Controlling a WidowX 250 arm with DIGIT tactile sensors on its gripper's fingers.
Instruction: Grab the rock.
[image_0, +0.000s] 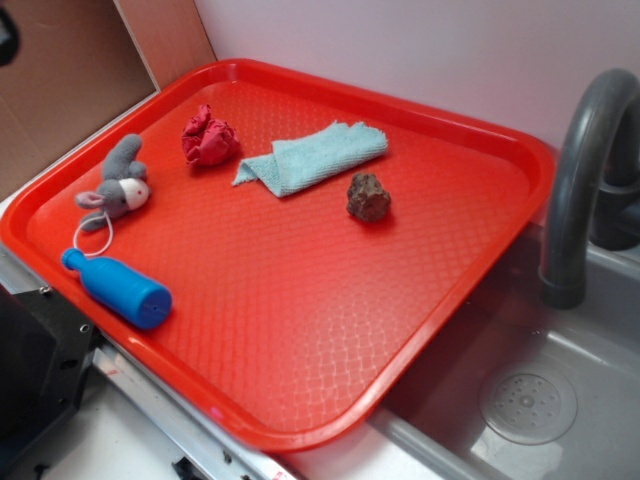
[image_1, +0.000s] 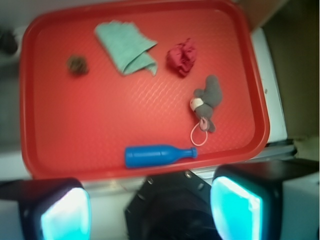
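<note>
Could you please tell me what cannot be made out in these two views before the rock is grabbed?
- Exterior view: the gripper is out of frame; the faucet is cut by the right edge.
- Wrist view: the rock is small and blurred, texture unreadable.
- Wrist view: the gripper pads are cut by the bottom edge.

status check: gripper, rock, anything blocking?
Gripper open, high above the tray's near edge, holding nothing. Rock alone on the tray, untouched, beside the teal cloth. Nothing blocking it.
</note>
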